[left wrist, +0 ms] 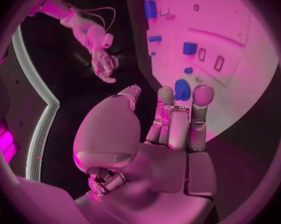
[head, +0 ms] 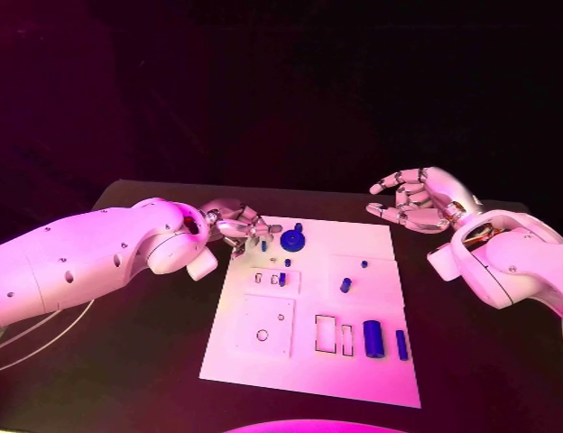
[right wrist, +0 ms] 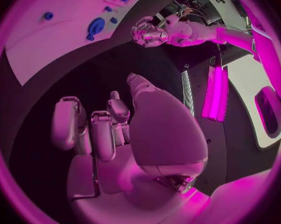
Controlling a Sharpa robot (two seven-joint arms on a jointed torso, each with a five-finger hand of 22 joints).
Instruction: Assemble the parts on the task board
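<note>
Nearest my head camera, at about six o'clock on the table (head: 125, 379), sits the near edge of the board (head: 360, 361), a white plate lying flat in the middle of the dark surface.

Going left to right: my left arm (head: 60, 266) comes in at nine o'clock, and my left hand (head: 236, 225) hangs over the board's far left corner, around eleven o'clock from the board's centre. From its wrist camera the fingers (left wrist: 177, 117) stand straight and close together with the thumb apart, and I see nothing in them; whether the tips touch the board I cannot tell from here.

On the board itself, a round part (head: 292, 240) lies near the far edge at twelve o'clock, just beside the left fingertips. A small peg (head: 283, 279) stands by two slots left of centre, and another peg (head: 346, 285) stands right of centre. A square plate with a hole (head: 263, 327) sits at seven o'clock. At five o'clock, a cylinder (head: 374, 339) and a thinner bar (head: 401, 345) lie side by side, next to two rectangular cutouts (head: 325, 333).

My right hand (head: 419, 200) hovers off the board at two o'clock, above bare table, palm turned toward the board, fingers apart and loosely curled, holding nothing.
</note>
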